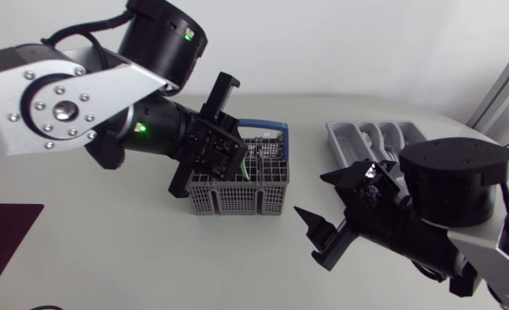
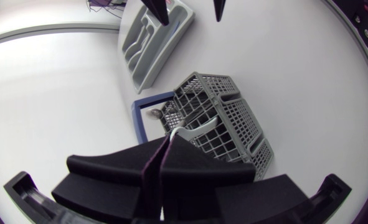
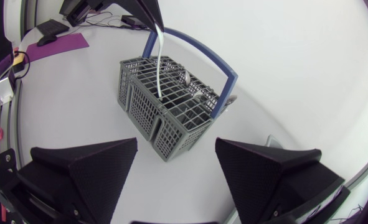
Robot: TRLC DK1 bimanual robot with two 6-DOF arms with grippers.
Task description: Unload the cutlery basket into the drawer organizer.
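Note:
A grey cutlery basket (image 1: 237, 185) with a blue handle (image 3: 196, 51) stands mid-table. My left gripper (image 1: 235, 155) hangs over it, shut on the top of a slim white utensil (image 3: 160, 65) whose lower end is still inside the basket (image 3: 171, 118). In the left wrist view the fingers (image 2: 166, 142) meet around the white handle (image 2: 185, 132). Metal cutlery (image 3: 199, 96) lies in the basket's other compartments. The grey drawer organizer (image 1: 375, 138) sits at the back right. My right gripper (image 1: 327, 202) is open and empty, well above the table, to the right of the basket.
A dark purple mat (image 1: 4, 237) lies at the table's front left edge. Bare white tabletop (image 1: 133, 250) spreads between the mat and the basket. The organizer (image 2: 149, 37) lies beyond the basket as seen from the left wrist.

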